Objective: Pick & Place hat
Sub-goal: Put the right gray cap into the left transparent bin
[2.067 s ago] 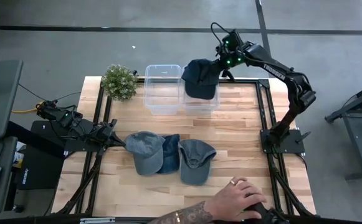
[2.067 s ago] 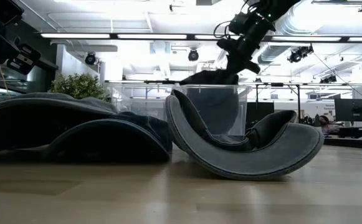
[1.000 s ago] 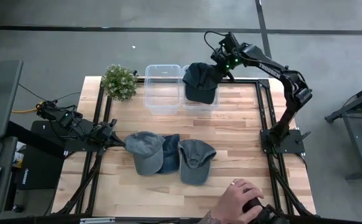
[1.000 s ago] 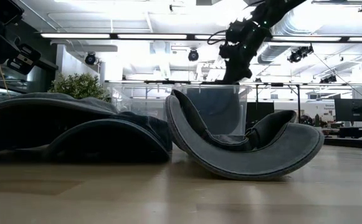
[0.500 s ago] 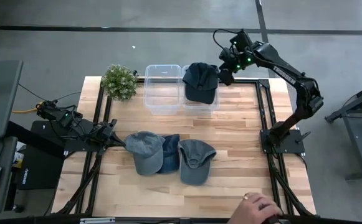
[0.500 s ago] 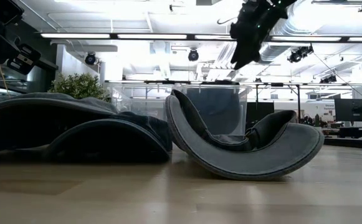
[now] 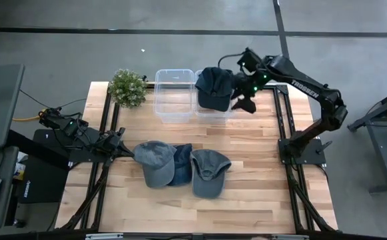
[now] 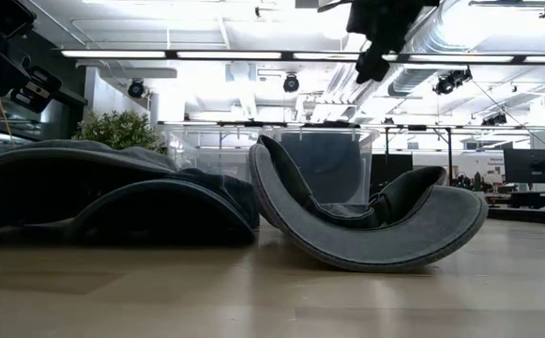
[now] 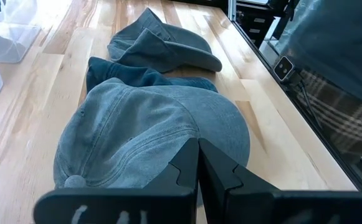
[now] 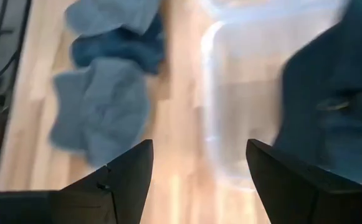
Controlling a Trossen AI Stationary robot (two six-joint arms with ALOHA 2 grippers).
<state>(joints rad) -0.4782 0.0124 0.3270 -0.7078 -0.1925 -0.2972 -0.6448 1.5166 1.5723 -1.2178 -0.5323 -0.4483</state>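
Item: dark navy cap (image 7: pixel 214 87), lying in the right-hand clear bin (image 7: pixel 214 110) at the worktop's (image 7: pixel 260 153) far edge, crown heaped over the rim; empty clear bin (image 7: pixel 174 95) beside it.

Right gripper (image 7: pixel 245 102): fingers apart, empty, above the bin's right side.

Left gripper (image 9: pixel 199 177): fingers together, parked at the left edge.

Stock remaining: light grey cap (image 7: pixel 156 162), blue cap (image 7: pixel 182 164), grey cap (image 7: pixel 208 172), overlapping near the centre. Potted plant (image 7: pixel 128 87) at the far-left corner.

Handling note: lift clear of the bin rim, then approach the nearest cap from above and pinch the crown fabric.
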